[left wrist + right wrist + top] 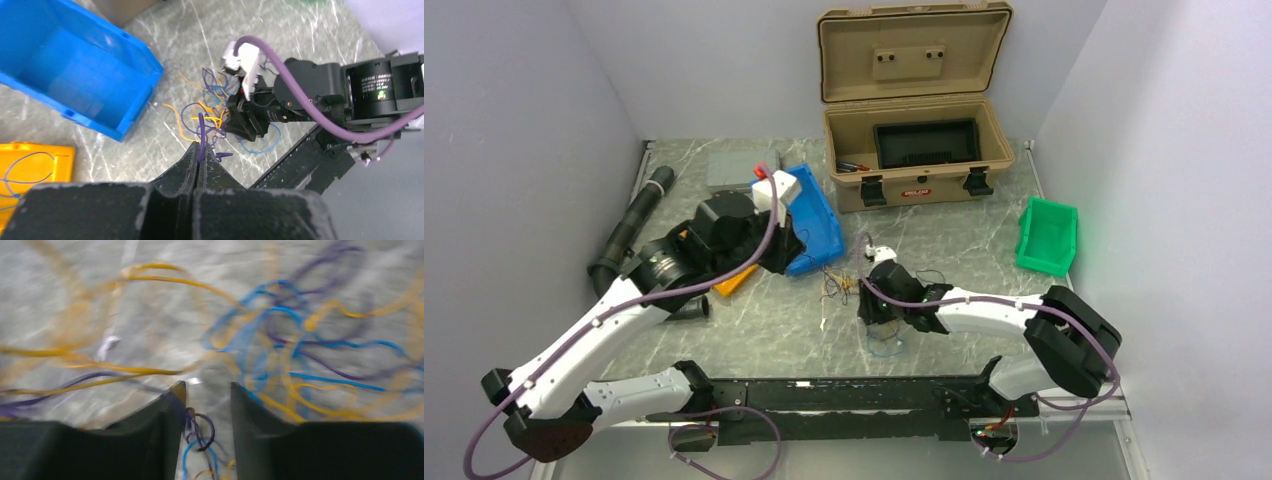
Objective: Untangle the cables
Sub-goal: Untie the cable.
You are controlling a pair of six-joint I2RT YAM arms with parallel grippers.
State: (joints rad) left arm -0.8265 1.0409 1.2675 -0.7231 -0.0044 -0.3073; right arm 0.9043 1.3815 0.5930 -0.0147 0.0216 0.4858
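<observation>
Blue, purple, yellow and orange cables point(844, 285) lie in a loose messy pile on the grey stone tabletop point(764, 330), between the two arms and just beside the blue bin point(819, 225). The left claw point(200, 150) is closed tight, and it pinches one purple wire point(201, 127) that runs from its tips up into the pile. The right claw point(207, 390) points down into the pile from the other side. Its two fingers stand partly open with a gap between them. A small purple loop and a blue loop sit in that gap. That view is very blurry, so I cannot tell if the loops touch the fingers. One thin blue wire point(50, 172) lies alone inside the yellow bin point(30, 165), which sits near the blue bin. At the back of the tabletop a tan case point(914, 150) stands with its lid up. A green bin point(1049, 235) is off to the right, well apart from the pile. A fat black hose point(629, 225) lies along the left wall.
</observation>
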